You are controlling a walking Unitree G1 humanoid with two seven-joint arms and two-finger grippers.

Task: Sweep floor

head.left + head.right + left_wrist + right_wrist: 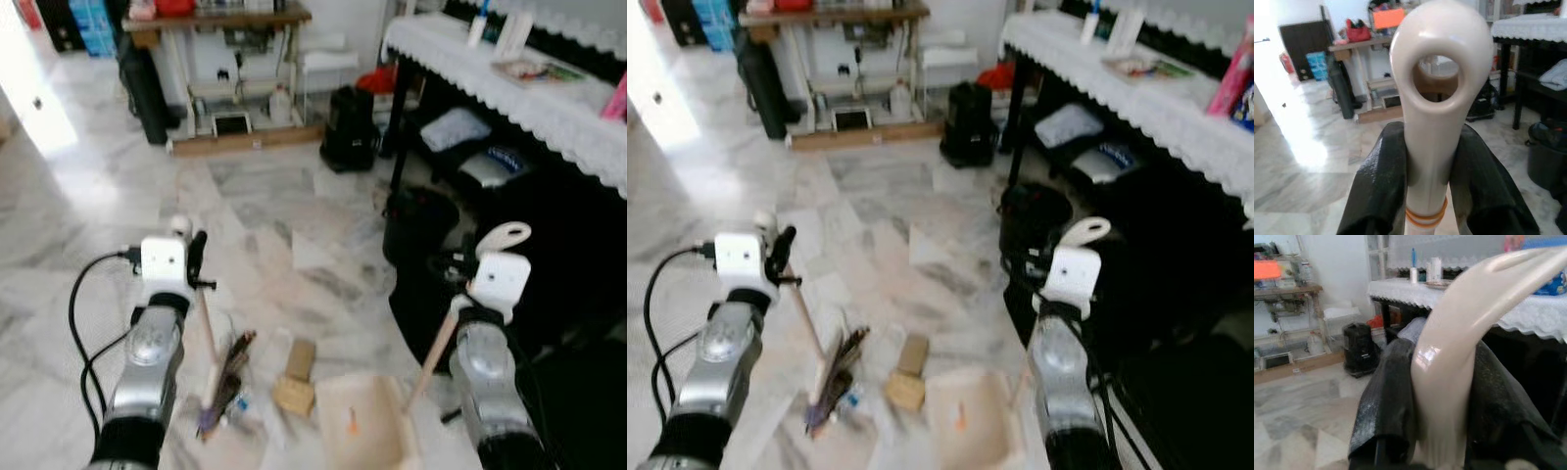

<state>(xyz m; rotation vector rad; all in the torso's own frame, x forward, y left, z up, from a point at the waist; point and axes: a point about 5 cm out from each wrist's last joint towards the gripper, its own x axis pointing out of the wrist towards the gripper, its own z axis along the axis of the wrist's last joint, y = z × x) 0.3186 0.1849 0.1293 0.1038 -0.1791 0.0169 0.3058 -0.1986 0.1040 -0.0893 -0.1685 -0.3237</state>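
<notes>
Now the broom (217,364) is clenched by the left end effector (1431,161) and the dustpan (361,421) by the right end effector (1442,396), so the cardboard scraps (297,377) just beside the dustpan must be brushed in.

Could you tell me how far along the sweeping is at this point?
Both tools are in hand: the left gripper is shut on the broom handle, the right gripper on the dustpan handle. The dustpan sits on the floor with one small orange scrap inside. Left to do: two brown pieces beside the bristles lie outside the pan.
</notes>
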